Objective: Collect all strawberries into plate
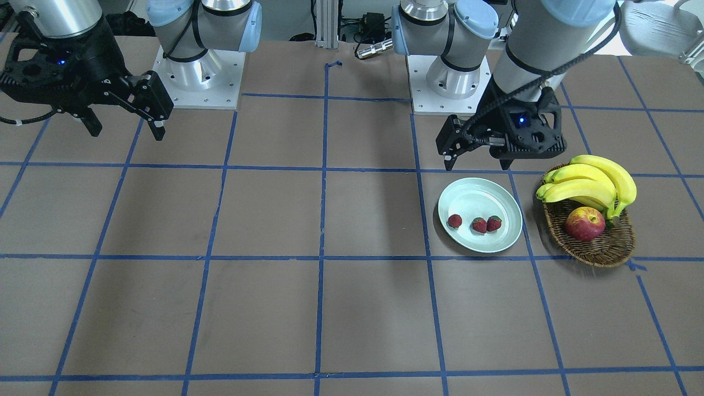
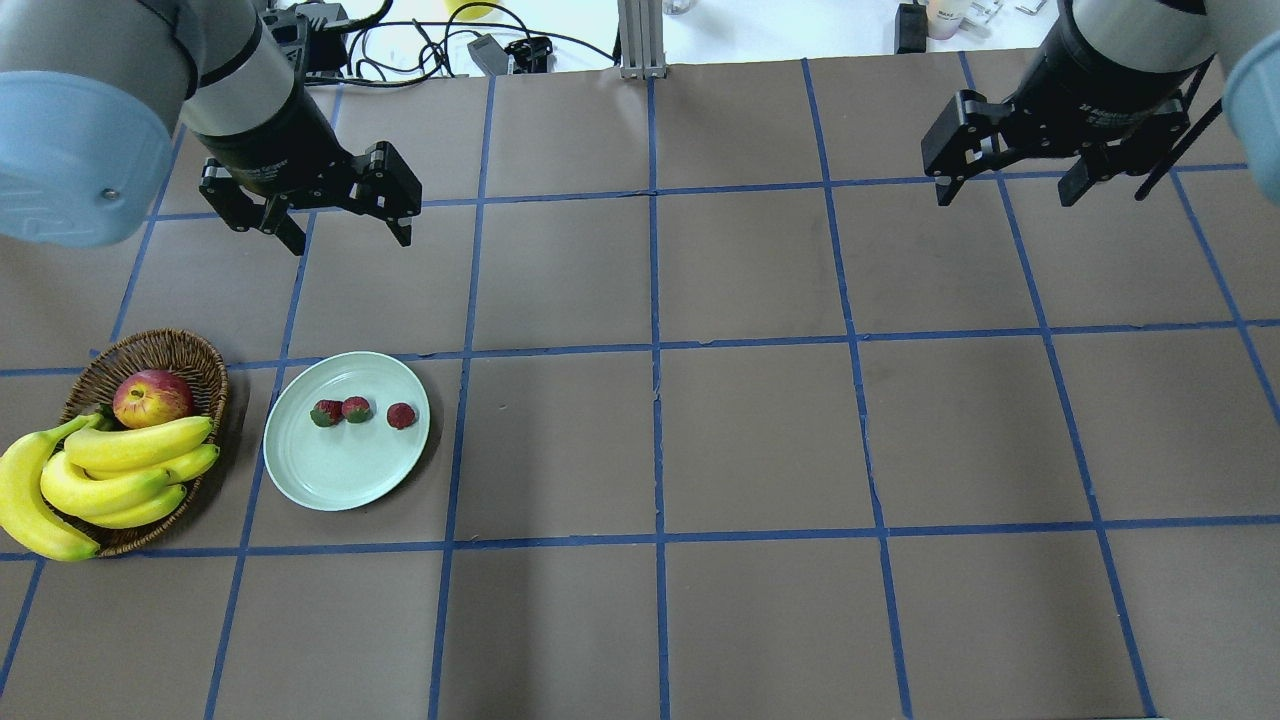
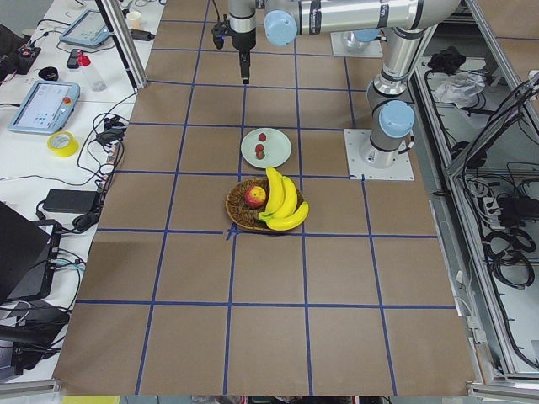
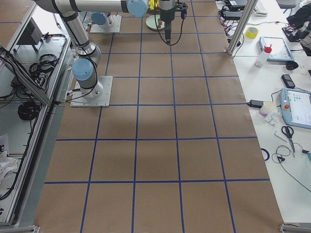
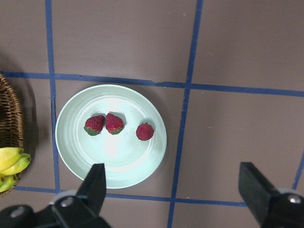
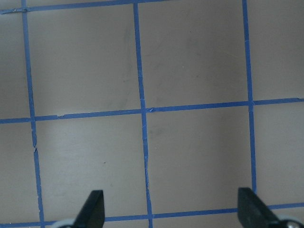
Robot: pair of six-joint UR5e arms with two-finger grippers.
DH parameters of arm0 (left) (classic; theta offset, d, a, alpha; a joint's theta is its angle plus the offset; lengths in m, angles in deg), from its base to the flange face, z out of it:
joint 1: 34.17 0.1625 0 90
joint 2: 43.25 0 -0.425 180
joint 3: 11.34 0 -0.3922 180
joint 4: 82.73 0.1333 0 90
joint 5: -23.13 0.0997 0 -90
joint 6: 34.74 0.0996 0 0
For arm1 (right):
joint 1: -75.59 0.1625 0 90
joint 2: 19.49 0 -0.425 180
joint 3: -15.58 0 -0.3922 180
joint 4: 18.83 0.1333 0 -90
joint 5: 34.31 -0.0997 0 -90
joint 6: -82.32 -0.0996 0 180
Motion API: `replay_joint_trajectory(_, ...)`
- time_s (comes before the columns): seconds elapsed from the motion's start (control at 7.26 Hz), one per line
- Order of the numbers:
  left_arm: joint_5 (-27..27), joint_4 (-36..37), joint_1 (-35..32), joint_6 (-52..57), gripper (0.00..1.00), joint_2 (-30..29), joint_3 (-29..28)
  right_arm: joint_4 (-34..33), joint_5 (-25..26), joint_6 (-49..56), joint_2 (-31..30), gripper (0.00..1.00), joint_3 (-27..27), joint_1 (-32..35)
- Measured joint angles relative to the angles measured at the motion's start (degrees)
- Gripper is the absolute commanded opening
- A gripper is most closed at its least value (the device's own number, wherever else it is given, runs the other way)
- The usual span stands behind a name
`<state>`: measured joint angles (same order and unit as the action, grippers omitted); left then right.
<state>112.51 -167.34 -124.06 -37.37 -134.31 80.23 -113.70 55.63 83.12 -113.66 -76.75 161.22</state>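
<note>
Three small red strawberries (image 5: 114,123), green caps showing, lie on the pale mint plate (image 5: 118,161): two touching, the third just beside them. The plate sits flat, directly below the left pincer (image 2: 350,240), well clear of it.

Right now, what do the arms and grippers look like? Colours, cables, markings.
The left arm and right arm: silver-grey tubes, pale blue joint caps. The left gripper and right gripper: black, two-finger, blue light on each mount. Black cable runs along the left arm; white lettering on right wrist, illegible.
</note>
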Motion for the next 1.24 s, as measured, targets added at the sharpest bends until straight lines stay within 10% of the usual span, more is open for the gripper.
replay_joint_trajectory(1.24, 1.22, -7.39, -0.15, 0.21, 1.00, 3.86, 0.65, -1.10, -2.68, 2.87, -0.01, 1.00, -0.49, 0.01)
